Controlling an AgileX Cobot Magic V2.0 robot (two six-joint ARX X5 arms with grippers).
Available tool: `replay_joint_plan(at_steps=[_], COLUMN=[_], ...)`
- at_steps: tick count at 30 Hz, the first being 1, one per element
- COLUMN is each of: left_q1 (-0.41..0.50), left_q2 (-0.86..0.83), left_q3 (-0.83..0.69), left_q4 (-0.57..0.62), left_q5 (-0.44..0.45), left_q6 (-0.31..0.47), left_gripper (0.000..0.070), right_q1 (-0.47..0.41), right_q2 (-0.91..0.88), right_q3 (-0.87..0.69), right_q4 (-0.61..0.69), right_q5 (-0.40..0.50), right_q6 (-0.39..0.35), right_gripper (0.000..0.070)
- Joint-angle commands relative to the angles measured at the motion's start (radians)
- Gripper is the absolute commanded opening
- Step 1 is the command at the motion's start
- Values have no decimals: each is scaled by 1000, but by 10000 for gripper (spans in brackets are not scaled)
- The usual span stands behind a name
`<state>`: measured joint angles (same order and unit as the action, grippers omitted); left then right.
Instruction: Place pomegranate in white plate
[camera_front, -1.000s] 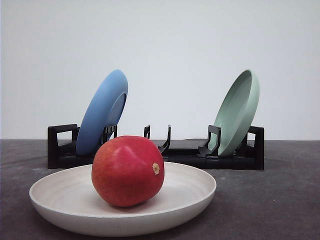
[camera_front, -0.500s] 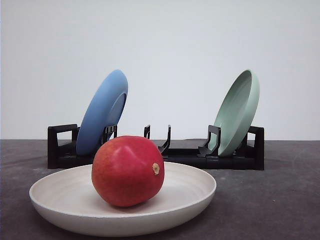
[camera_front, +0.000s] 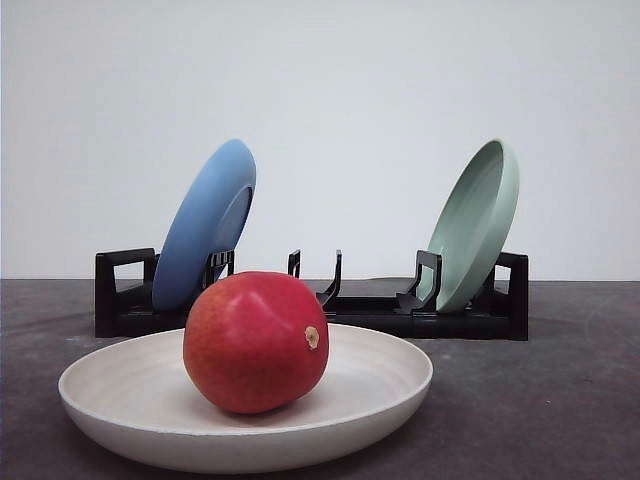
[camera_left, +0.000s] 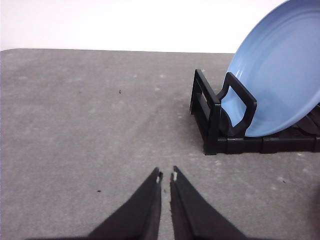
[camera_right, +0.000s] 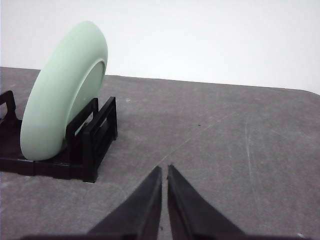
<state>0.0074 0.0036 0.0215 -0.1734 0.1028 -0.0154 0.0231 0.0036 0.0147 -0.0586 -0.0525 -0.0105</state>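
The left gripper (camera_left: 166, 176) is seen in the left wrist view. Its two black fingers (camera_left: 147, 205) are almost pressed together, with only a thin gap left between the tips. Nothing is held by it and nothing is touched by it. It is held low over the bare gray table (camera_left: 90, 120), pointing far across it. The left end of the black rack (camera_left: 220, 125) is seen near it, a little to the right.

The right gripper (camera_right: 164, 170) is seen in the right wrist view. Its fingers (camera_right: 145, 205) are closed up the same way, with just a slim crack between them. Nothing is gripped. It is also held low over the table, with the right end of the rack near it, a little to the left.

One pomegranate (camera_front: 255, 342) is seen in the front view. It is red and round, with a small tan nub on its right side. It is resting inside the white plate (camera_front: 390, 395), about in the middle. The white plate is lying flat on the near part of the table.

Three plates can be counted. One blue plate (camera_front: 207, 222) is stood up at the left end of the rack, leaning right. One pale green plate (camera_front: 475, 222) is stood up at the right end, also leaning right. One rack is set far behind the white plate, and its middle slots are bare.
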Motion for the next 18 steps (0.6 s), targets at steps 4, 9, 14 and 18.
replay_joint_plan(at_steps=[4,9,14,18], left_q1=[1,0,0,1], left_q2=[-1,-1,-1,-1], left_q3=[-10,-10,-10,-10], left_q4=[13,13,13,13], left_q5=[-2,-2,-2,-2], left_q6=[7,7,7,7], left_gripper=[12,12,12,12], right_q1=[-2,-2,-2,-2], right_q2=[0,0,0,0], right_q3=[-4,-5,-5,-5], right_q4=[14,14,14,14], right_q5=[1,1,1,1], right_q6=[10,10,10,10], right_gripper=[16,16,16,16])
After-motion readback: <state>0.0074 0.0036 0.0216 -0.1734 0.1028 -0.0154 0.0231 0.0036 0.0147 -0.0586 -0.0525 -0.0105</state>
